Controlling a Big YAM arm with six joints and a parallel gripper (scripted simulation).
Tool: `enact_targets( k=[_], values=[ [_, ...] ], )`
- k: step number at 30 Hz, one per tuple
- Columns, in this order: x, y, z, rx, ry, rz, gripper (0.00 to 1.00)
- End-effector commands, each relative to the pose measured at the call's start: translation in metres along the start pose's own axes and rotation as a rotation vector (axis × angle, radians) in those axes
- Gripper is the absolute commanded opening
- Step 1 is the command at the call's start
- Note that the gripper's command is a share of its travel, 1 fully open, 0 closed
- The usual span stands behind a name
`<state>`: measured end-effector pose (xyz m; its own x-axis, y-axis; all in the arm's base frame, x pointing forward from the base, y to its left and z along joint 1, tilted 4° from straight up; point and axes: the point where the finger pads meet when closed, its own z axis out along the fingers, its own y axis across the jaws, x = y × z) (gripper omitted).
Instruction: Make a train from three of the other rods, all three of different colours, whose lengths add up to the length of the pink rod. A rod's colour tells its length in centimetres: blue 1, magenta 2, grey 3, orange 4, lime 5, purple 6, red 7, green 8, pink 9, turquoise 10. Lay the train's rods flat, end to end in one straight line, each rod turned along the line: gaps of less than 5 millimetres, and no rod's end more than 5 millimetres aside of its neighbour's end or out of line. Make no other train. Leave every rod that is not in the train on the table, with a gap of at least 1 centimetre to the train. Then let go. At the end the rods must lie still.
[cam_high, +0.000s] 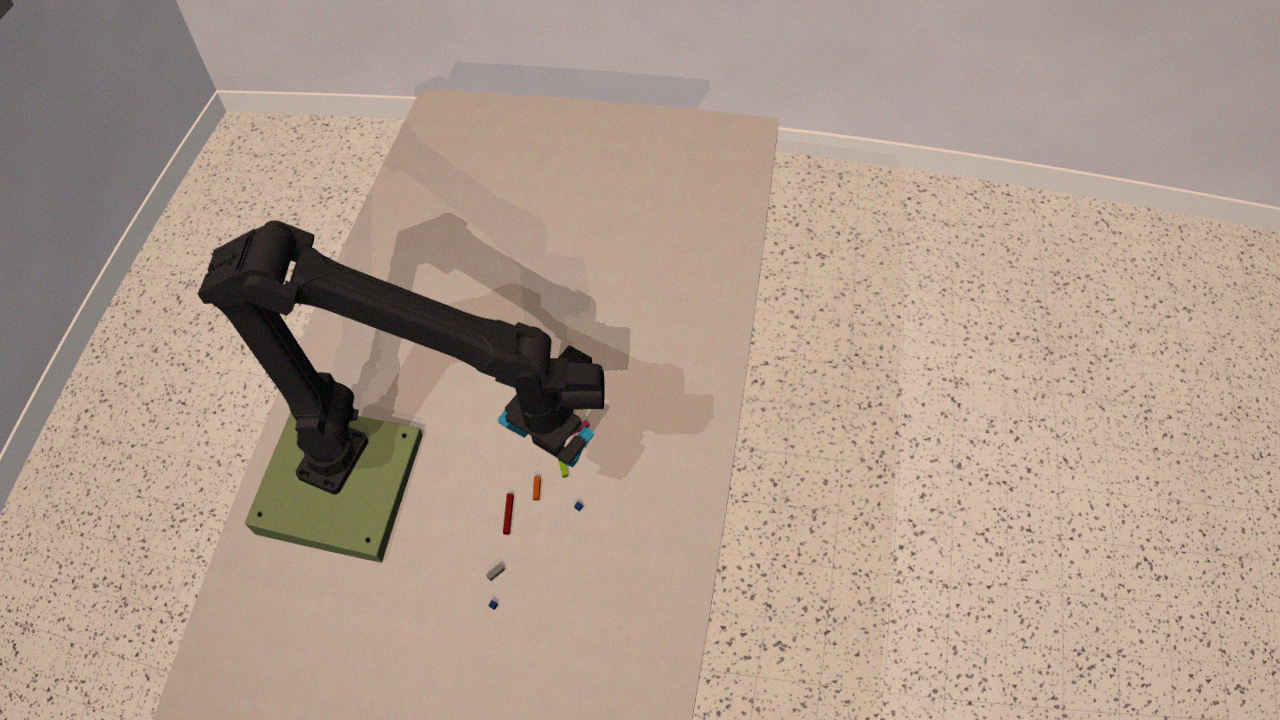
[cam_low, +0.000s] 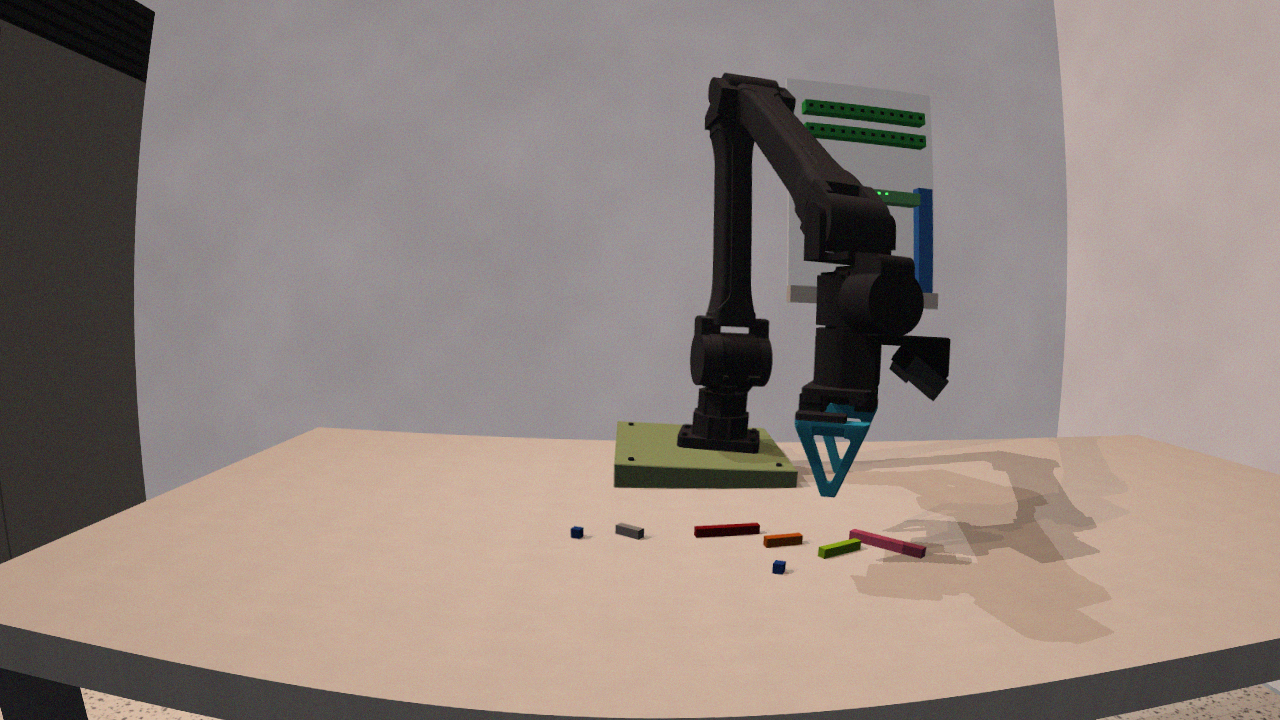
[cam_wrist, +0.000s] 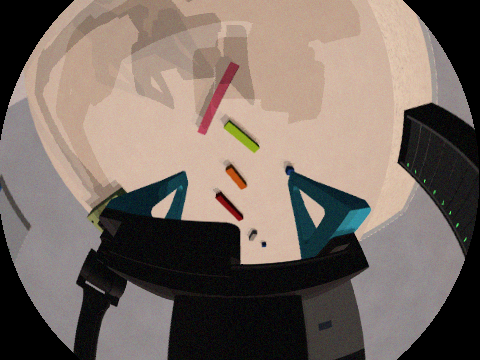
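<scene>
Open gripper poised above the rods, no train begun

In the exterior view, from left to right, a blue cube (cam_low: 577, 532), the grey rod (cam_low: 629, 531), the red rod (cam_low: 725, 530), the orange rod (cam_low: 782, 540), a second blue cube (cam_low: 778, 566), the lime rod (cam_low: 838, 548) and the pink rod (cam_low: 887, 542) are seen lying apart on the table (cam_low: 268, 573); the gripper (cam_low: 832, 465) is held spread wide and empty above the lime and pink rods. A first pick is judged to be in hand: blue, grey and lime would sum to nine, so a descent with the jaws across one of these is called for next

Top looks down, exterior faces front, wrist peers past jaws.
</scene>
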<state>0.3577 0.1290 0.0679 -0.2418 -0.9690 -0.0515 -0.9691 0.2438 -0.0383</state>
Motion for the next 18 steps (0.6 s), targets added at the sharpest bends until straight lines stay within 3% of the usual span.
enact_targets(
  k=[1, 7, 8, 11, 12, 16, 17, 18],
  values=[
    [-0.007, -0.025, -0.016, 0.036, -0.031, 0.108, 1.00],
    [-0.001, -0.029, -0.017, 0.038, -0.032, 0.189, 1.00],
    [0.006, -0.033, -0.015, 0.034, -0.032, 0.275, 1.00],
    [0.006, -0.033, -0.016, 0.037, -0.033, 0.275, 1.00],
    [0.013, -0.038, -0.015, 0.033, -0.033, 0.367, 1.00],
    [0.013, -0.038, -0.015, 0.036, -0.033, 0.367, 1.00],
    [0.020, -0.043, -0.016, 0.036, -0.036, 0.463, 1.00],
    [0.021, -0.043, -0.016, 0.037, -0.036, 0.463, 1.00]
  ],
)
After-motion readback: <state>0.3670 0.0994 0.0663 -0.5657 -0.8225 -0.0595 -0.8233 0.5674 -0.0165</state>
